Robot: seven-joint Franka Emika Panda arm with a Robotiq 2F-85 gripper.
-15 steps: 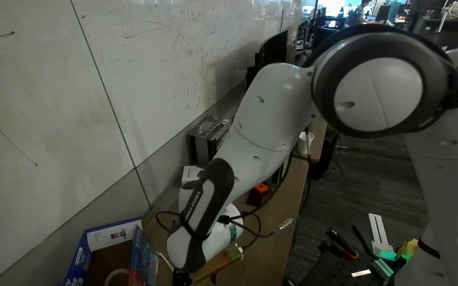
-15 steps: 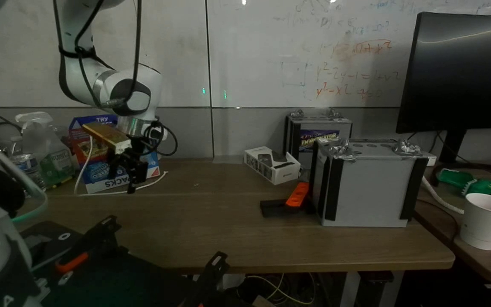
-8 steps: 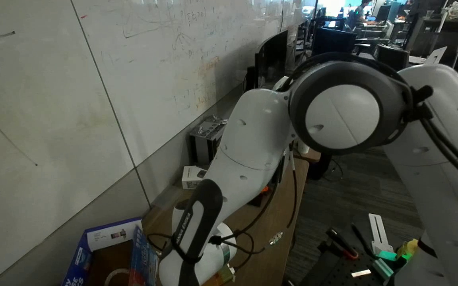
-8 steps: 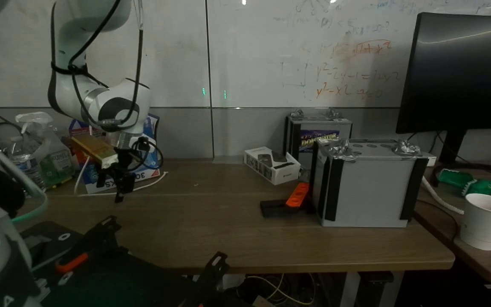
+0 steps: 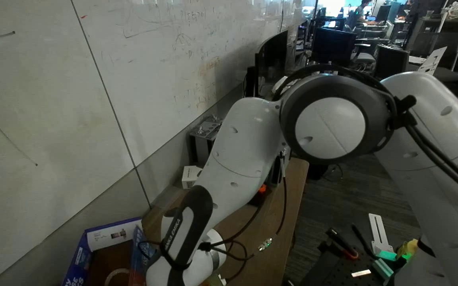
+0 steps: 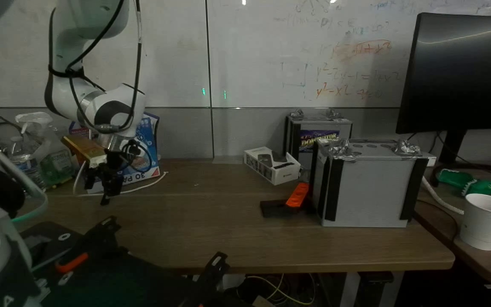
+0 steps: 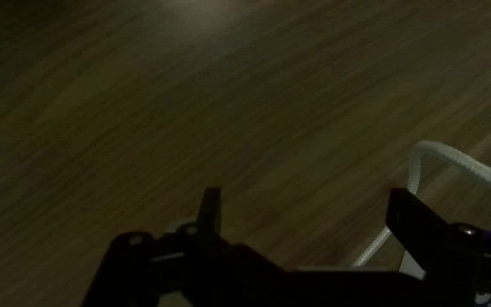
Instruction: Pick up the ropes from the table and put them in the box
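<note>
The white rope (image 6: 151,184) lies on the wooden table (image 6: 228,243) in front of the blue box (image 6: 146,143) in an exterior view. In the wrist view a bend of the rope (image 7: 463,160) passes behind and beyond the right finger. In an exterior view the open-topped blue box (image 5: 135,254) holds a curved piece of white cord (image 5: 115,273). My gripper (image 6: 98,189) is in front of the box, above the table. In the wrist view my gripper (image 7: 305,192) is open, with bare table between its fingers; the rope is not gripped.
A spray bottle (image 6: 53,149) and a water bottle (image 6: 26,162) stand left of the box. A small white carton (image 6: 273,166), a black-and-orange object (image 6: 297,195) and grey boxy devices (image 6: 371,185) stand to the right. A whiteboard wall (image 6: 177,64) backs the table.
The arm has moved left and slightly down in both exterior views, carrying the open gripper across the front of the box. The rope and box have not visibly moved.
</note>
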